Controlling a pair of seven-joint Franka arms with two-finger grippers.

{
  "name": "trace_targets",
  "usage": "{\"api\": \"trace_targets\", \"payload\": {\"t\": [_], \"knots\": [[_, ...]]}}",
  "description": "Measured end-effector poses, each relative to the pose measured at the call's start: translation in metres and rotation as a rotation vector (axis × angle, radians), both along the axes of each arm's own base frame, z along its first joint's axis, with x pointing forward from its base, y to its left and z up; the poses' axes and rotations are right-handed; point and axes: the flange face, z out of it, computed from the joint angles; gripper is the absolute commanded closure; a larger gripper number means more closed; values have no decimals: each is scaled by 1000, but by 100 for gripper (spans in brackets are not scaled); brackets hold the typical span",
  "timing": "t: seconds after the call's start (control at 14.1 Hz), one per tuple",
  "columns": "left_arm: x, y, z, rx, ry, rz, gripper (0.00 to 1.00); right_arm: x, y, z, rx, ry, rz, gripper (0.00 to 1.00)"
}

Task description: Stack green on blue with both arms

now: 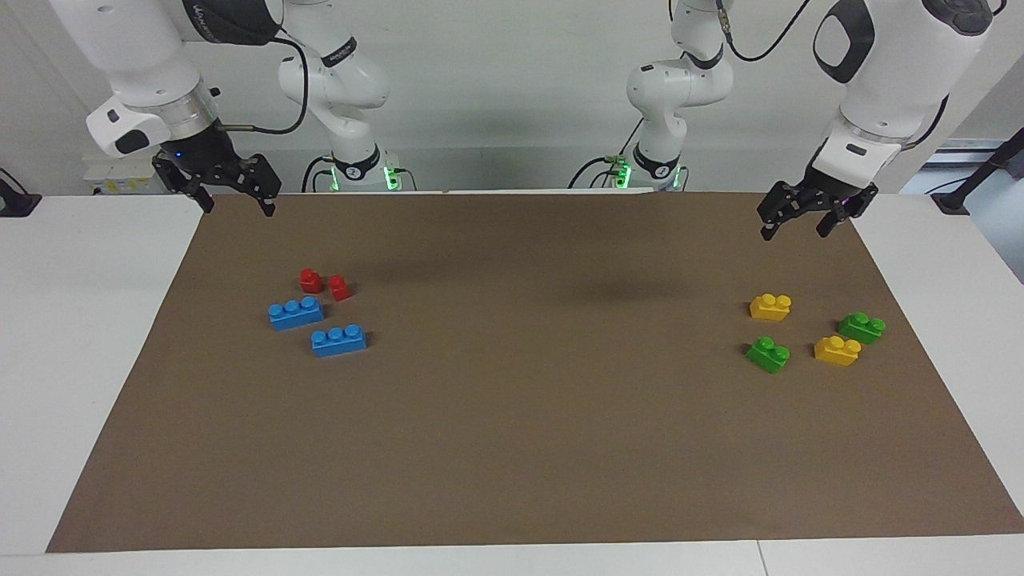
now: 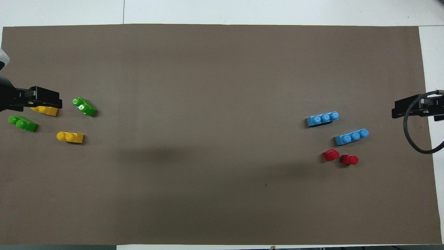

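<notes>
Both claws, left (image 1: 808, 218) and right (image 1: 232, 192), hang open and empty. The small green plastic two-stud brick (image 1: 768, 354) looks light and rigid, best pinched across its flat sides.

My two arms (image 1: 144, 72): white rounded shells, dark grey joint covers, silver wrist rings. Black cables looping off wrists and elbows. Green lights glowing at both bases. Black two-finger left gripper (image 1: 802, 224), right gripper (image 1: 236, 204); black dot on right wrist.
</notes>
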Motion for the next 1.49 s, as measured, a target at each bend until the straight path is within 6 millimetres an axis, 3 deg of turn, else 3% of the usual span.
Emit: {"api": "trace_targets", "payload": {"t": [0.57,1.13,1.49], "knots": [[0,0,1,0,-1,0,0,0,0,0,0,0,0,0],[-10,-1,15,3,-13,-2,0,0,0,-1,0,-1,-8,3],[-15,-1,15,4,3,15,0,7,0,-12,-5,-28,-183,2]]}}
